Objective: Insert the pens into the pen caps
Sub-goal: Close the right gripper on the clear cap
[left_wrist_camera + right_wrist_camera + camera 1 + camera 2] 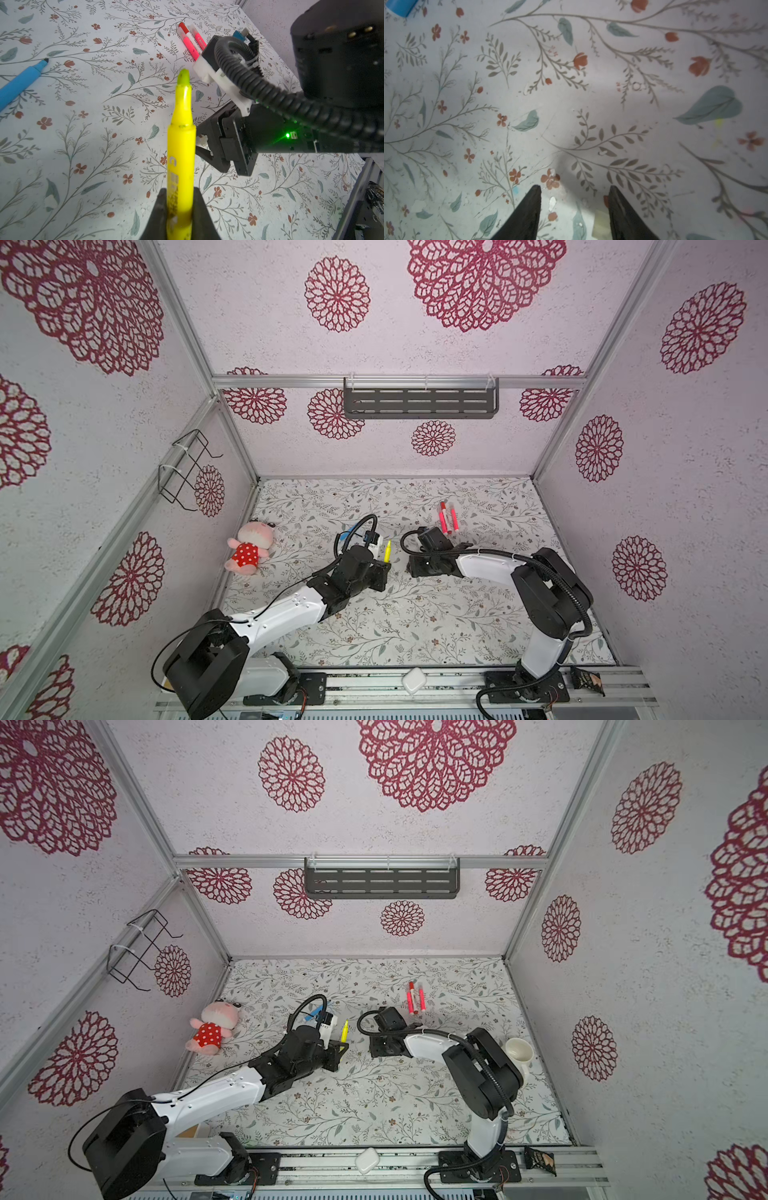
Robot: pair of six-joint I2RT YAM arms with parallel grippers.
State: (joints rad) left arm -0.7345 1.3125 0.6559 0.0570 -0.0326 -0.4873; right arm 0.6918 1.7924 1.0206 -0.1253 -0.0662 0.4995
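Left end effector (180, 189) grips yellow pen (180, 145), tip pointing far; just right, the open-jawed right end effector (574, 187) has a see-through cap (600, 224) beside one jaw.

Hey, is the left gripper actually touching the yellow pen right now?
Touching. The left wrist view shows the left gripper clamped on the yellow pen, with no gap.

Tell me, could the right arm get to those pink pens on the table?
Probably yes: the pink pens lie in the open just beyond the right gripper, whose jaws stand apart.
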